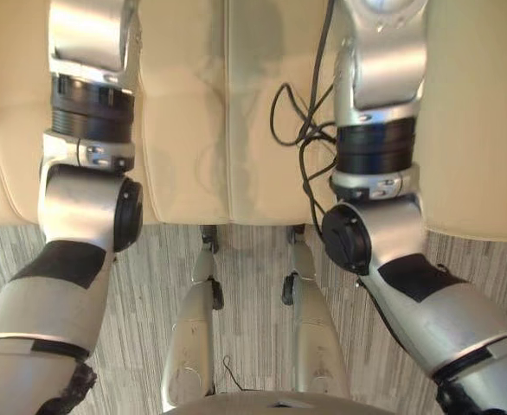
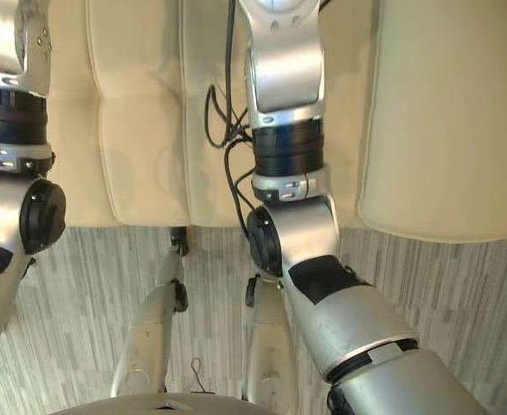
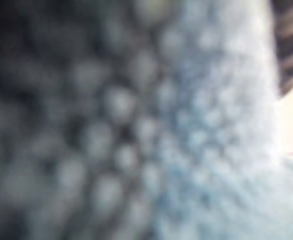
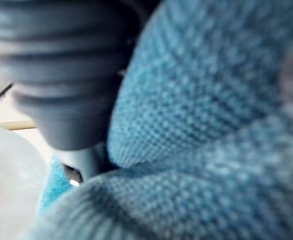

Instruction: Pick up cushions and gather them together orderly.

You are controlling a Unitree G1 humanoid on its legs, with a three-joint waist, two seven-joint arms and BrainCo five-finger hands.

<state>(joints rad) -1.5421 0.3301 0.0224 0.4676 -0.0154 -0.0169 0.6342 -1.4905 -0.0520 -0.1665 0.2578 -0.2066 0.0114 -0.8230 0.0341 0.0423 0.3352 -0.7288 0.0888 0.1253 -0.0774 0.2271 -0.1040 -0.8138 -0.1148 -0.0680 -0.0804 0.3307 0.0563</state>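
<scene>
Status: the blue knitted cushion is hard up against the right hand, and the fabric bulges and folds right beside it. I can't tell if that hand is spread or clamped, because everything past its back is buried in the knit.

The left wrist view has pale blue-grey knit fabric pressed to the lens. It's likely the same cushion, but I can't confirm. I can't tell the left hand's state either.

In the head views both arms reach forward over the cream leather sofa seat, with the grey striped floor below.

My read: this is a two-handed grab or carry, with the cushion between the hands.

To do this step well:
- Squeeze evenly from both sides. Soft knit deforms and slips out if one side leads.
- The fold by the right hand suggests bunched cover rather than cushion body. Get the grip onto the filling, or it droops and swings.
- Lift clear of the seat before moving sideways. Dragging knit over leather will twist it.
- Set it down flat, edges squared to the seat seam and touching its neighbour if there is one.
- Tilt the head toward the hands first, so placement can be checked.
</scene>
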